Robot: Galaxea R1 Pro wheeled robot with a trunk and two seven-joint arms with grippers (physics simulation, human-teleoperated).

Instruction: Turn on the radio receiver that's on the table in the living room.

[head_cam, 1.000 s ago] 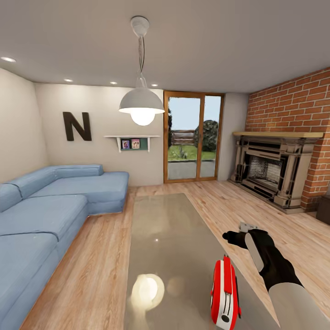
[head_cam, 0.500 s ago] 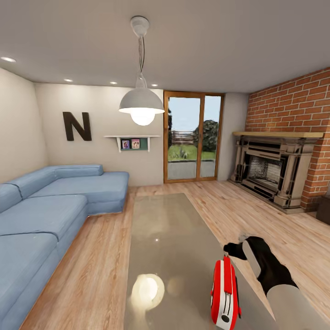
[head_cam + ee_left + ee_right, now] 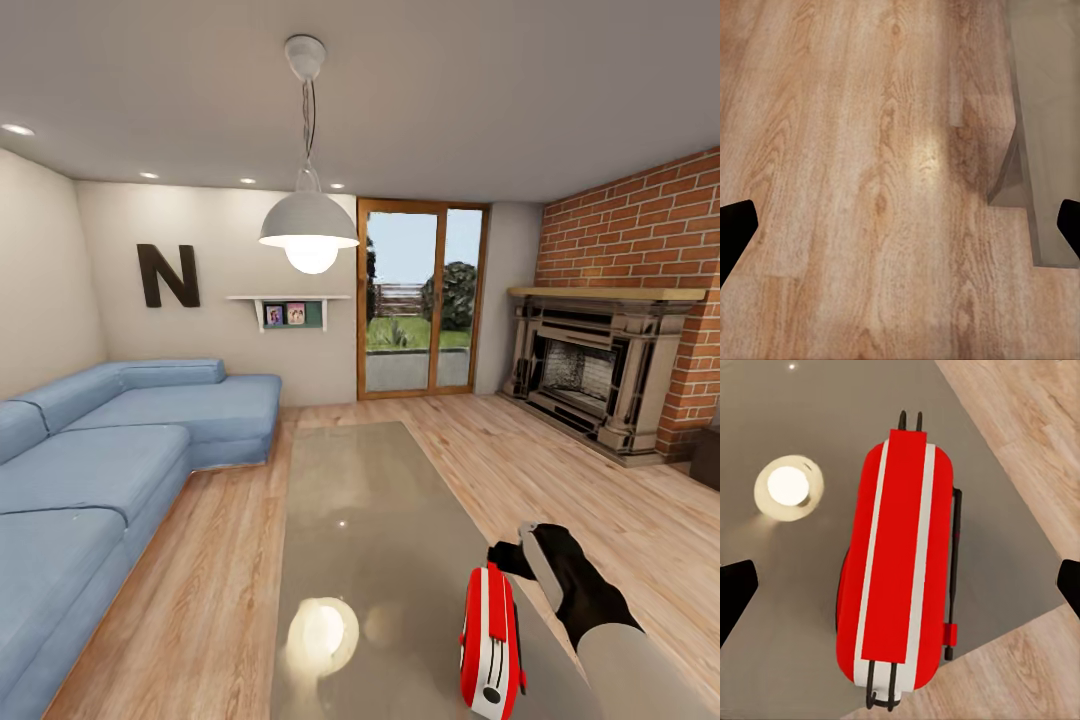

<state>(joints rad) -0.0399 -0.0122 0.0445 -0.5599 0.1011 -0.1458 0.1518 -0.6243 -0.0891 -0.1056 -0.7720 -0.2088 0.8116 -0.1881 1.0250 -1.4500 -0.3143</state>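
Radio: small red white-banded radio receiver (image 3: 900, 566) stands on edge on glossy grey-brown table (image 3: 370, 500), directly under right gripper (image 3: 900, 585), fingers spread wide across its long axis; left gripper (image 3: 900, 225) open over wood floor.

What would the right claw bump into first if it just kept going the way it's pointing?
Most likely the radio receiver: seen along the right gripper, its red and white edge lies between the open fingertips, with the table beneath. Depth is hard to judge.

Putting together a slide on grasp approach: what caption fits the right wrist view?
Open right gripper poised over the upright red radio receiver on the glossy table.
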